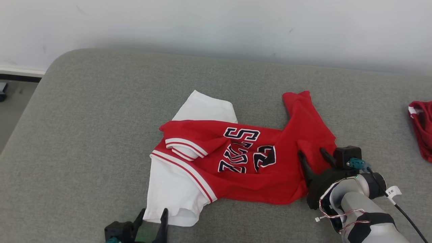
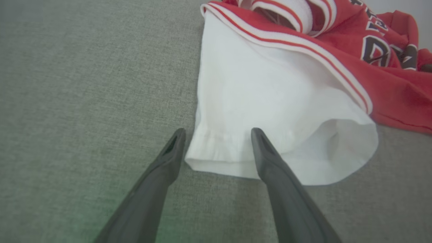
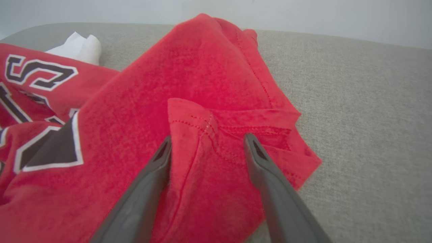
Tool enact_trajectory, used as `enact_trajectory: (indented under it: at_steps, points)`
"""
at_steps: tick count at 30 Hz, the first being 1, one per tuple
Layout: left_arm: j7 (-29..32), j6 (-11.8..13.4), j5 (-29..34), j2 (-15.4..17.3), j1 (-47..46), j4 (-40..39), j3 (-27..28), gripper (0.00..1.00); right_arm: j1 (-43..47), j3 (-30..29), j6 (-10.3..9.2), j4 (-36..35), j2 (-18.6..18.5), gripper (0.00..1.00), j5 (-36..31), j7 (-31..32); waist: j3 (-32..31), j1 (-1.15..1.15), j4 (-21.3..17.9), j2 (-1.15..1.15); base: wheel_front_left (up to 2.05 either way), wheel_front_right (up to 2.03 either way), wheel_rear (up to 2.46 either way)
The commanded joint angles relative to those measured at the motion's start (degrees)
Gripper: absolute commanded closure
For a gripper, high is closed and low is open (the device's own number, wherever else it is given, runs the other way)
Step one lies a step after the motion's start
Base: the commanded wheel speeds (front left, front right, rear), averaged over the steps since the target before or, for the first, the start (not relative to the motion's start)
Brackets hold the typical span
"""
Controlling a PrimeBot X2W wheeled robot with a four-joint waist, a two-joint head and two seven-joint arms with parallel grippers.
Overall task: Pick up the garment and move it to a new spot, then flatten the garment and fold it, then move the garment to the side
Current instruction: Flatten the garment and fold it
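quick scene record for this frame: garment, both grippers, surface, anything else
garment: red jersey with white sleeves, crumpled, not yet flattened
surface: grey cushion
left gripper: open, fingers either side of a corner of the white sleeve cuff
right gripper: open, fingers either side of a raised red hem fold
other: second red cloth at the right edge, apart from the jersey

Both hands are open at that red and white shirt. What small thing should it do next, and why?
Probably close both hands. The left hand stands open astride the hem of the white sleeve, the right hand open astride a folded red corner of the crumpled shirt. Gripping both ends would let it lift the shirt.
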Motion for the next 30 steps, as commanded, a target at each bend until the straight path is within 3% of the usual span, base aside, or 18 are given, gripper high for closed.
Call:
enact_trajectory:
  at_steps: [1, 2, 3, 4, 5, 11, 16, 19, 27, 29, 30]
  points:
    - [-0.08, 0.08, -0.89, -0.05, -0.71, 0.48, -0.21, 0.00, -0.41, 0.24, -0.13, 0.58, 0.33, 0.00, 0.13, -0.42, 0.16, -0.01, 0.23, 0.00, 0.00, 0.00, 0.00]
    - [-0.07, 0.08, -1.33, -0.16, -0.95, 1.08, -0.69, 0.16, -0.67, 0.38, -0.13, 1.19, 0.39, 0.38, 0.25, -0.39, 0.21, -0.01, 0.33, 0.00, 0.00, 0.00, 0.00]
    - [-0.07, 0.07, -1.56, -0.25, -1.20, 1.58, -1.15, 0.59, -0.99, 0.42, -0.13, 1.71, 0.43, 0.54, 0.49, -0.40, 0.29, -0.01, 0.42, 0.00, 0.00, 0.00, 0.00]
    - [-0.07, 0.07, -1.90, -0.32, -1.43, 1.87, -1.51, 0.73, -1.27, 0.46, -0.12, 2.19, 0.51, 0.65, 0.75, -0.42, 0.36, -0.01, 0.48, 0.00, 0.00, 0.00, 0.00]
    - [-0.07, 0.07, -2.25, -0.39, -1.63, 2.16, -1.79, 1.00, -1.42, 0.51, -0.13, 2.54, 0.61, 1.00, 0.85, -0.43, 0.42, -0.01, 0.52, 0.00, 0.00, 0.00, 0.00]
    - [-0.08, 0.06, -3.58, -0.55, -1.47, 0.87, -1.24, 1.00, 0.19, -0.48, -0.13, -1.44, -0.68, 1.00, 0.85, -0.51, -0.39, -0.01, 0.91, 0.00, 0.00, 0.00, 0.00]
    - [-0.08, 0.07, -3.26, -0.22, 3.20, -4.30, 2.69, 1.00, 7.57, -5.32, -0.13, -11.30, -2.91, 1.00, -0.03, -0.43, -2.97, -0.01, -0.10, 0.00, 0.00, 0.00, 0.00]
    - [-0.08, 0.08, -2.04, -0.32, 8.68, -9.60, 6.38, 1.00, 15.97, -11.20, -0.13, -19.26, -3.66, 1.00, -0.69, -0.45, -4.78, -0.01, -1.60, 0.00, 0.00, 0.00, 0.00]
    - [-0.08, 0.11, -1.27, -1.08, 15.20, -13.26, 8.38, 1.00, 31.54, -19.51, -0.13, -28.16, -0.13, 1.00, -0.88, 0.51, -5.85, -0.01, -3.88, 0.00, 0.00, 0.00, 0.00]
    - [-0.08, 0.10, -1.24, -1.15, 15.36, -12.80, 8.20, 1.00, 32.19, -19.68, -0.13, -28.39, -0.04, 0.95, -1.40, 0.72, -5.91, -0.01, -4.11, 0.00, 0.00, 0.00, 0.00]
    - [-0.08, 0.10, -1.21, -1.22, 15.46, -12.29, 8.15, 1.00, 32.58, -19.84, -0.13, -28.54, 0.23, 0.62, -1.88, 0.85, -6.08, -0.01, -4.37, 0.00, 0.00, 0.00, 0.00]
